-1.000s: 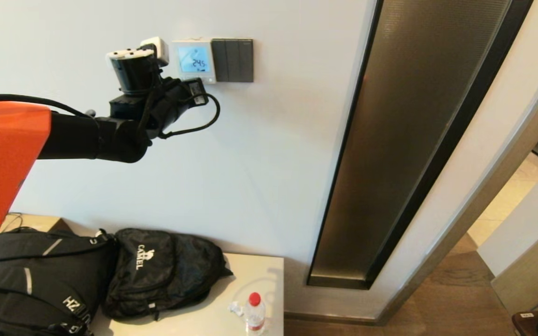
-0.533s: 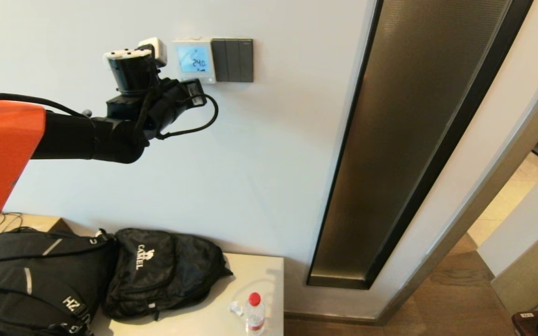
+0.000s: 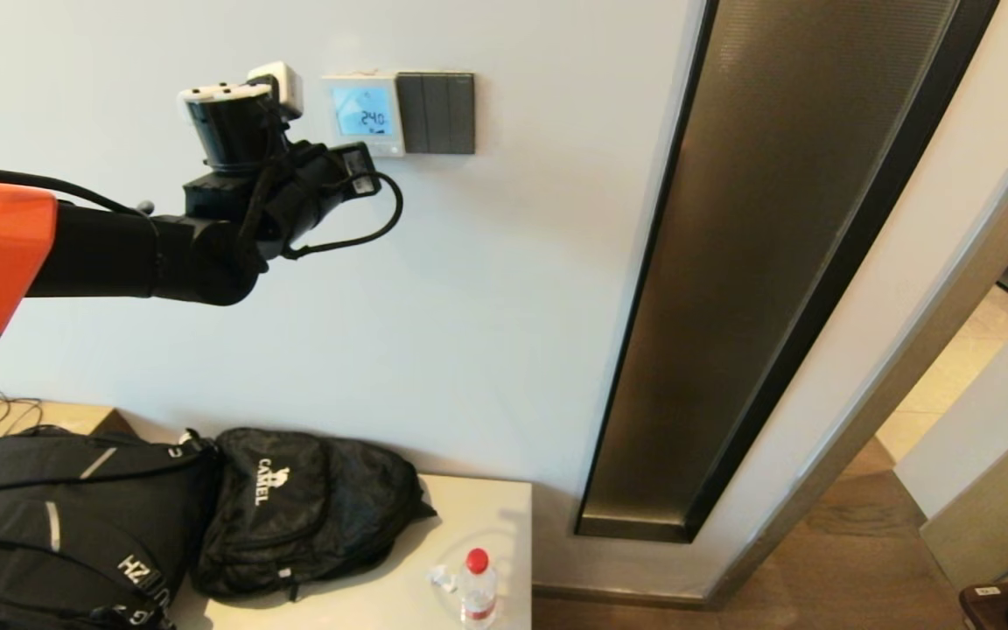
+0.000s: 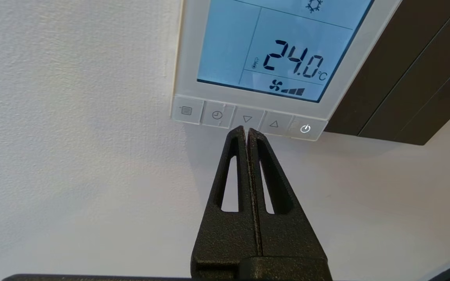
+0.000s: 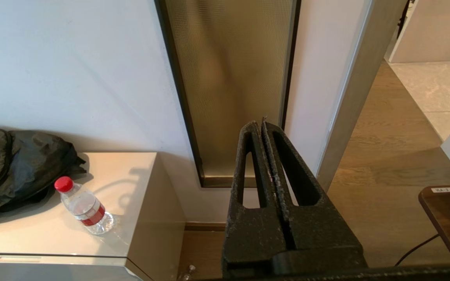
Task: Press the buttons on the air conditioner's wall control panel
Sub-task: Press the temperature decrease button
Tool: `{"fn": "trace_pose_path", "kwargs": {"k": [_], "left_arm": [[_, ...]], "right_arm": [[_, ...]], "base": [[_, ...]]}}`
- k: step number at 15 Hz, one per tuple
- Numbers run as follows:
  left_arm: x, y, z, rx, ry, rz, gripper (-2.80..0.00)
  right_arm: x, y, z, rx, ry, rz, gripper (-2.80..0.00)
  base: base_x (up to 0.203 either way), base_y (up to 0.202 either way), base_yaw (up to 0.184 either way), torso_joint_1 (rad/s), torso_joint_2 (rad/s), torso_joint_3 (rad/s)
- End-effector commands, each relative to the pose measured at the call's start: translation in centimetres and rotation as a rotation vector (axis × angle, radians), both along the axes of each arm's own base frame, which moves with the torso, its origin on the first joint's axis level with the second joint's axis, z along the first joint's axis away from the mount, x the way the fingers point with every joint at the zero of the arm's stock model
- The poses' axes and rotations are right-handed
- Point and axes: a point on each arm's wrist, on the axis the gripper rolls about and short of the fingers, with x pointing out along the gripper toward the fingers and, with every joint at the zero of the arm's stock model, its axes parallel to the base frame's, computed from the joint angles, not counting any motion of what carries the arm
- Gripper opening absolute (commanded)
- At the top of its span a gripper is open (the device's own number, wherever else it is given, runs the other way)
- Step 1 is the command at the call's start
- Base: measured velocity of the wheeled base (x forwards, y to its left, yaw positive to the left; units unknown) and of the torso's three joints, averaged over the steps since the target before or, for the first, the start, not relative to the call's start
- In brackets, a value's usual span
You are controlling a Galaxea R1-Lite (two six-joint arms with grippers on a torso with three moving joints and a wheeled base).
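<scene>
The white wall control panel (image 3: 364, 112) has a lit blue screen reading 24.0 °C (image 4: 293, 62). A row of pale buttons (image 4: 217, 115) runs along its lower edge: menu, clock, down arrow (image 4: 247, 119), up arrow, power (image 4: 305, 128). My left gripper (image 4: 246, 130) is shut and empty. Its tips point at the lower edge of the down arrow button; I cannot tell if they touch it. In the head view the left gripper (image 3: 360, 171) sits just below and left of the panel. My right gripper (image 5: 262, 124) is shut, empty and parked low, out of the head view.
A dark grey three-rocker switch plate (image 3: 438, 114) adjoins the panel on the right. A tall bronze glass strip (image 3: 775, 262) is set in the wall further right. Below stands a cabinet (image 3: 478, 507) bearing black backpacks (image 3: 303, 512) and a water bottle (image 3: 476, 586).
The screen reading dropped from 24.5 to 24.0. My left arm has drawn back to the left, a little away from the panel.
</scene>
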Motion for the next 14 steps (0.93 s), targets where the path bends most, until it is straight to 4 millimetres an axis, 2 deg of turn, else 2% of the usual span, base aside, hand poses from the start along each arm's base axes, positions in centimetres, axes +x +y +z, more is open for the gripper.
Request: {"fn": "trace_pose_path", "kwargs": {"k": [1, 3, 6, 8, 14], "left_arm": [[0.7, -0.2, -0.4, -0.002, 0.0, 0.001, -2.8], [1.2, -0.4, -0.3, -0.005, -0.009, 0.001, -2.8], [2.3, -0.8, -1.5, 0.002, 0.008, 0.002, -2.8], [2.3, -0.7, -1.5, 0.002, 0.006, 0.004, -2.8], [0.5, 0.0, 0.4, -0.01, -0.02, 0.006, -2.8]], "right_arm": [[0.0, 0.0, 0.0, 0.0, -0.001, 0.001, -2.8], [0.0, 0.0, 0.0, 0.0, -0.001, 0.001, -2.8], [0.0, 0.0, 0.0, 0.0, -0.001, 0.001, -2.8], [0.0, 0.0, 0.0, 0.0, -0.001, 0.001, -2.8], [0.0, 0.0, 0.0, -0.001, -0.001, 0.001, -2.8]], "base": [[0.0, 0.0, 0.0, 0.0, 0.0, 0.0], [0.0, 0.0, 0.0, 0.0, 0.0, 0.0], [0.0, 0.0, 0.0, 0.0, 0.0, 0.0], [0.0, 0.0, 0.0, 0.0, 0.0, 0.0], [0.0, 0.0, 0.0, 0.0, 0.0, 0.0]]}}
